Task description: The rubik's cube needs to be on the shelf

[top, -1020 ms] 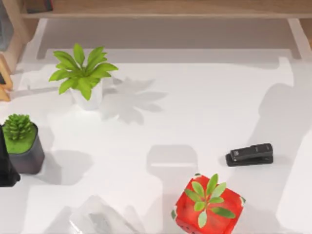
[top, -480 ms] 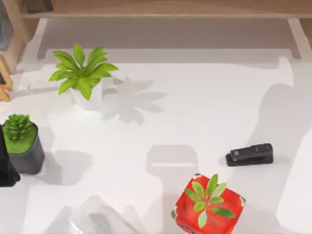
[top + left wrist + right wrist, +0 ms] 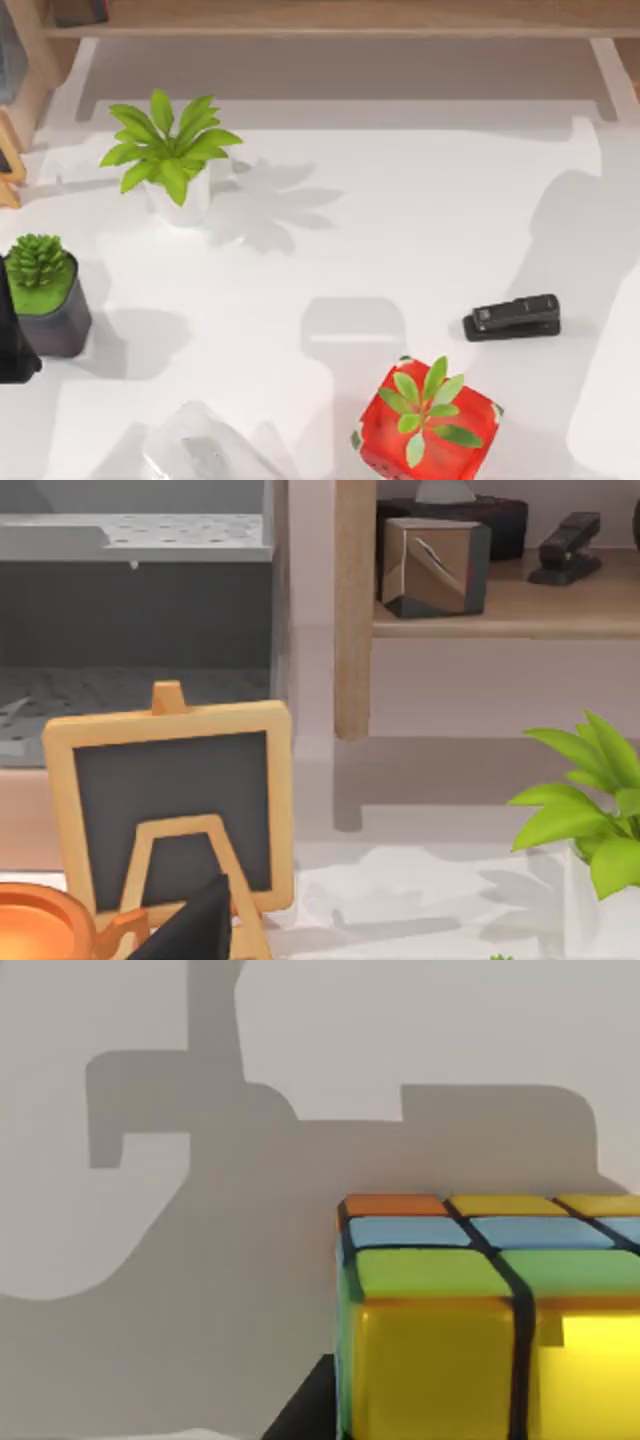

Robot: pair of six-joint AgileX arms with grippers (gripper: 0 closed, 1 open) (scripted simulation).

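Our right wrist view puts the rubik's cube point(image 3: 480, 1320) very close to the lens, over a white surface that carries the arm's shadow; whether the cube rests there or is lifted, we cannot tell. Only one finger of the right claw is visible, so grasping or released: cannot tell. Same for the left claw, with one finger in sight; the left wrist view looks toward a small chalkboard easel point(image 3: 170, 800) and the shelf point(image 3: 500, 620).

Handling, as we judge it: a rigid plastic cube, light, with smooth tiles that may be a bit slippery. It will not deform, though its layers could twist if squeezed off-centre. Best hold is on two opposite flat faces, centred, with the claw square to them.

Orientation: no long axis, since it is a cube. A yellow face is towards the camera, with green, blue and orange tile rows on the adjoining face, edges roughly level.

In the top view the shelf point(image 3: 330, 18) runs along the far edge of the table point(image 3: 400, 230).
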